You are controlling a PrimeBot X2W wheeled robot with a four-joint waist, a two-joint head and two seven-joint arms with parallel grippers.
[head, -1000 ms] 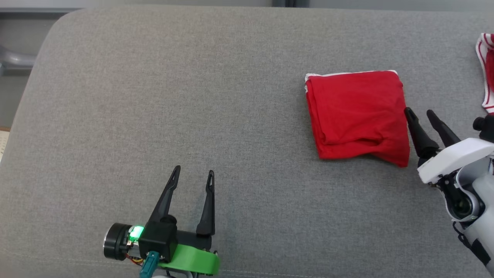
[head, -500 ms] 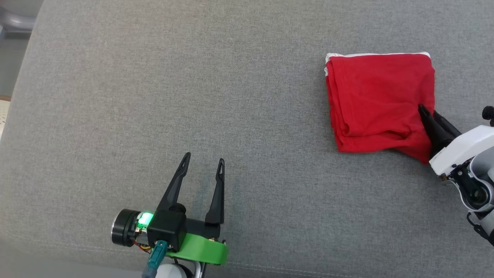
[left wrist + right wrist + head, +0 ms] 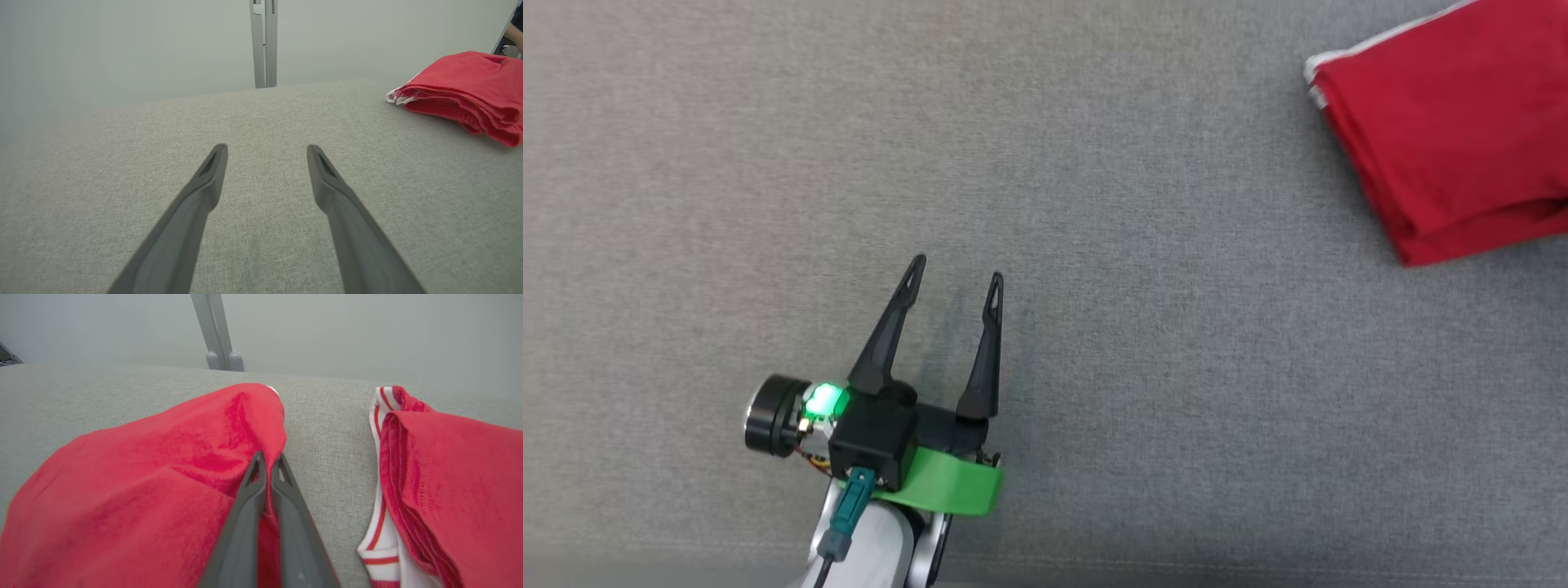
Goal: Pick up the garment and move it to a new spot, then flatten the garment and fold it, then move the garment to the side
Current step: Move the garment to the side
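Garment (image 3: pixel 1445 122): red, folded into a layered stack, white trim at 1 corner. Flat on grey cushion (image 3: pixel 1094 204), upper right of head view, cut off by frame edge.

Right gripper (image 3: pixel 269 457): both fingers pressed together, pinching a fold of red fabric at garment's edge. Strip of red visible between the 2 fingers lower down. Fabric humped up around pinch point in right wrist view.

Striped cloth (image 3: pixel 457 477): red with white-and-red banded hem, beside garment on its right in that view. Band of bare cushion between them, not touching.

Left gripper (image 3: pixel 957 269): 2 fingers spread wide, nothing between them. Over bare cushion, well apart from garment, to its left. Not in contact with cushion. Green light (image 3: pixel 823 400) lit on wrist housing.

Left wrist view: garment at far right, layered edges toward camera, white trim at left corner. Grey metal post (image 3: pixel 263 41) upright behind cushion's far edge, pale wall beyond.
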